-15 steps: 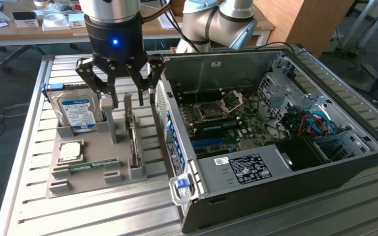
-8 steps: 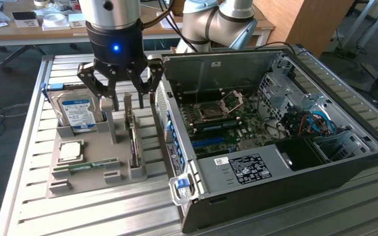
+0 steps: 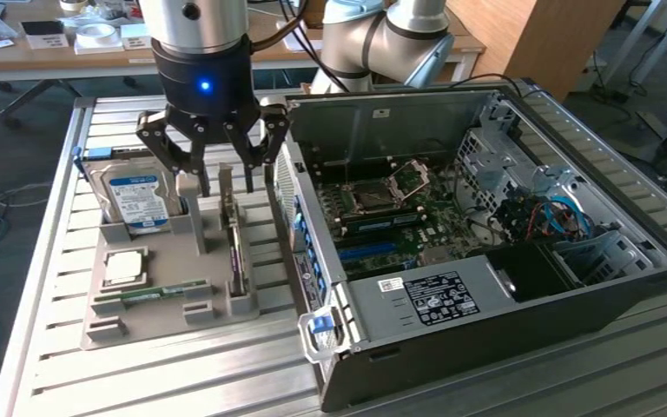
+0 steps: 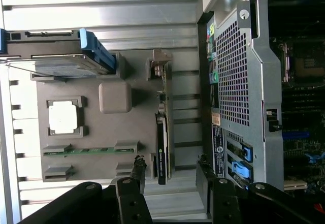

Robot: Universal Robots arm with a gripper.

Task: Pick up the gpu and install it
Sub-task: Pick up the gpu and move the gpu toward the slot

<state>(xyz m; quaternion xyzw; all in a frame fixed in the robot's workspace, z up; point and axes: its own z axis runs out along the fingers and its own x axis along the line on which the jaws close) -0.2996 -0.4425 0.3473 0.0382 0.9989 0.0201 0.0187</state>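
The gpu [image 3: 232, 241] is a thin dark card standing on edge in a slot of the grey tray [image 3: 148, 334], its pale bracket at the far end. In the wrist view the gpu [image 4: 162, 140] runs as a narrow dark strip between two tray posts. My gripper [image 3: 227, 181] hangs above the card's middle with its black fingers spread to either side, apart from the card. Seen from the wrist, the gripper [image 4: 170, 165] is open, with one fingertip [image 4: 138, 164] on each side of the card's line. Nothing is held.
On the tray stand a silver hard drive [image 3: 135, 195] with a blue-white label, a square processor [image 3: 122, 265] and a green memory stick [image 3: 154, 294]. The opened computer case [image 3: 472, 217] lies close beside the tray at the exterior view's right, motherboard facing up. Its perforated rear panel [image 4: 236, 71] borders the gpu's slot.
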